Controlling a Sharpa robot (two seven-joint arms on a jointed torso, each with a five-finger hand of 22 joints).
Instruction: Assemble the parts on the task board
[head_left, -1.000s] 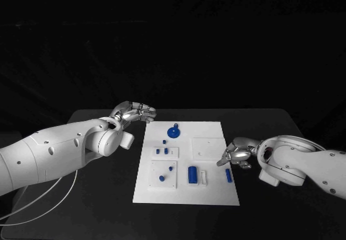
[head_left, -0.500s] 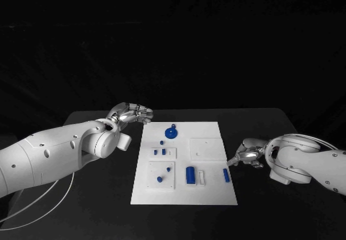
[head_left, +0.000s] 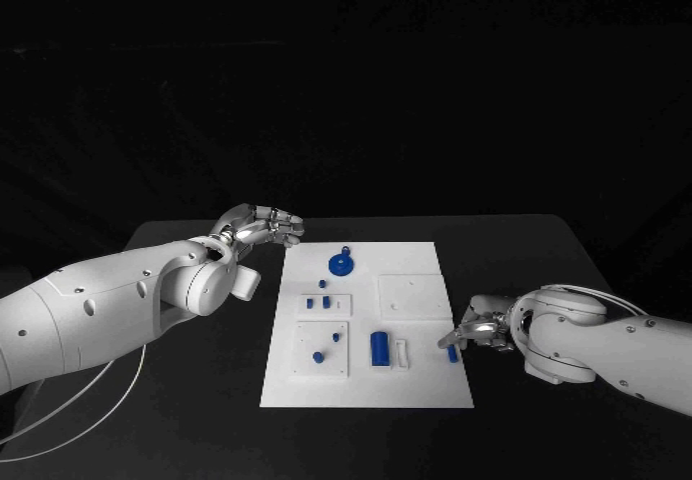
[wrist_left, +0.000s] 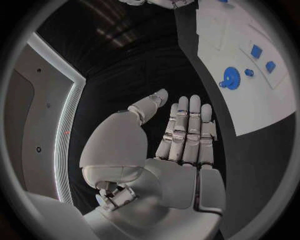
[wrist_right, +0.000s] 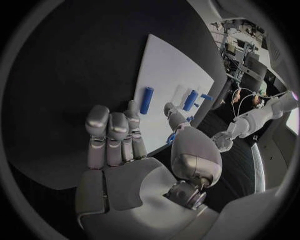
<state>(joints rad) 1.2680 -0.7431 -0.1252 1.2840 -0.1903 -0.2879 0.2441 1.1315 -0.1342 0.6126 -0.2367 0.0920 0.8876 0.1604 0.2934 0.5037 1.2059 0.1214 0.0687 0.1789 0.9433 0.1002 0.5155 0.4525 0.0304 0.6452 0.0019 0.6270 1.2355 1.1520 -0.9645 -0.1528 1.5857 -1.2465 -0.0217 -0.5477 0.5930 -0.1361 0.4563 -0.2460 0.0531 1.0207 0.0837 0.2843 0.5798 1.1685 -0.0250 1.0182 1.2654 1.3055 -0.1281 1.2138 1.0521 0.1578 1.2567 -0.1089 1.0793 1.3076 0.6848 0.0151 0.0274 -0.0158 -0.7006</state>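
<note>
The white task board lies mid-table. A blue gear sits at its far end. Small blue pieces lie below the gear, and two more are on a raised square plate. A blue cylinder lies near the middle beside a white bar. At the board's right edge lies a blue peg. My right hand hovers just right of that peg, fingers apart and holding nothing; the right wrist view shows this hand with the peg beyond its fingertips. My left hand is off the board's far left corner, holding nothing.
Bare black table surrounds the board on all sides. A white cable loops under my left arm at the near left. In the left wrist view the gear and the board lie off to one side of the left hand.
My right hand has drawn back along the board's right edge toward me and now sits beside the blue peg. The left hand has stayed in place.
</note>
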